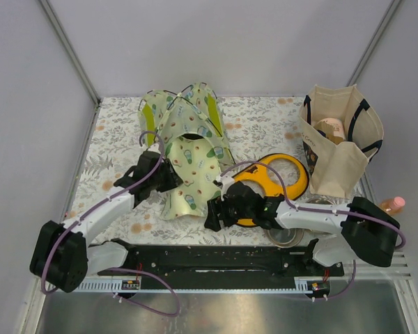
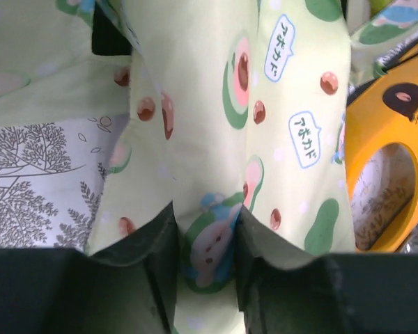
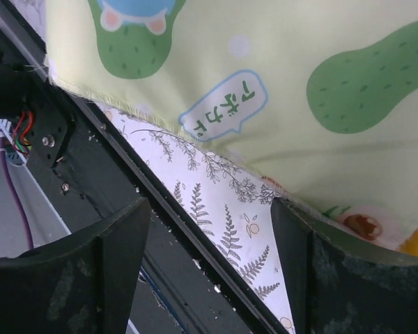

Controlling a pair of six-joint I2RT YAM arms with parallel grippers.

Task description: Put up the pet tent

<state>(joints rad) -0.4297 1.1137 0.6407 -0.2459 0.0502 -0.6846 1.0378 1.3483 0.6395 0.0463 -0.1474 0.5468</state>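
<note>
Clearly soft, light, floppy pet tent [image 1: 195, 163], best taken at a fabric fold or pole seam; left gripper [image 2: 205, 226] pinches a fold, right gripper [image 3: 209, 212] gapes wide, empty.

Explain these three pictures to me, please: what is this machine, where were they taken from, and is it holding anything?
It is a robot with two arms fixed at the near edge of a leaf-print table, each ending in a two-finger gripper. The wide picture looks down from above and behind. The other two come from small cameras on each wrist, so the dark shapes at their bottom are the fingers. On the table lie a crumpled green pet tent, an orange plastic ring, a cloth bag and a metal bowl. The left gripper pinches a fold of avocado-print cloth at the tent's front; whether that piece is tent or a separate mat, I cannot tell. The right gripper is open and empty, hovering by the cloth's edge.
</note>
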